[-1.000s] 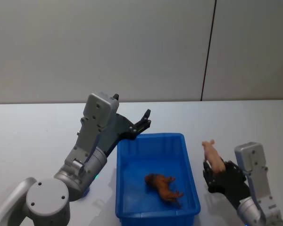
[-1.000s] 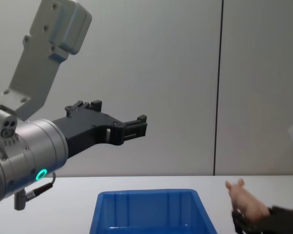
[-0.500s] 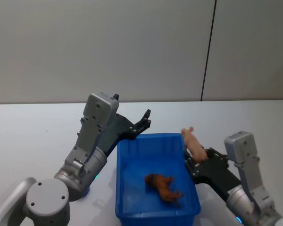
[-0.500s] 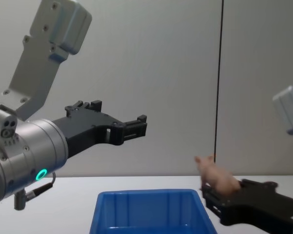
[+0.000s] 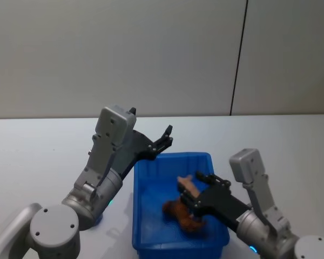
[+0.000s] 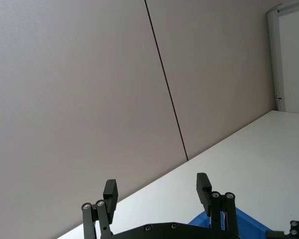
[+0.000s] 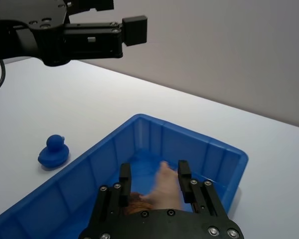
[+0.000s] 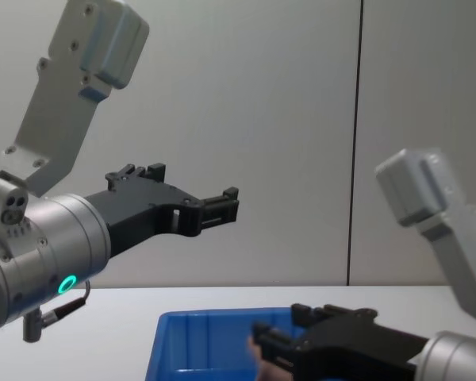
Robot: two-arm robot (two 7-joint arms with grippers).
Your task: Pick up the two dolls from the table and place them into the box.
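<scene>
Over the blue box [image 5: 170,157], the pink pig doll [image 5: 187,185] had been swung in from the right, and just let go by the right end effector [image 5: 193,189] above the brown dog doll [image 5: 171,208] inside. The drop was already under way. The left end effector [image 5: 166,137] was parked spread nearby.

The plain white surface [image 5: 32,151] runs back to a far edge at the wall. The blue box [image 5: 171,156] stands on it, well clear of that edge. A small blue toy duck [image 7: 54,151] lies near the box's left side, apart from it.
</scene>
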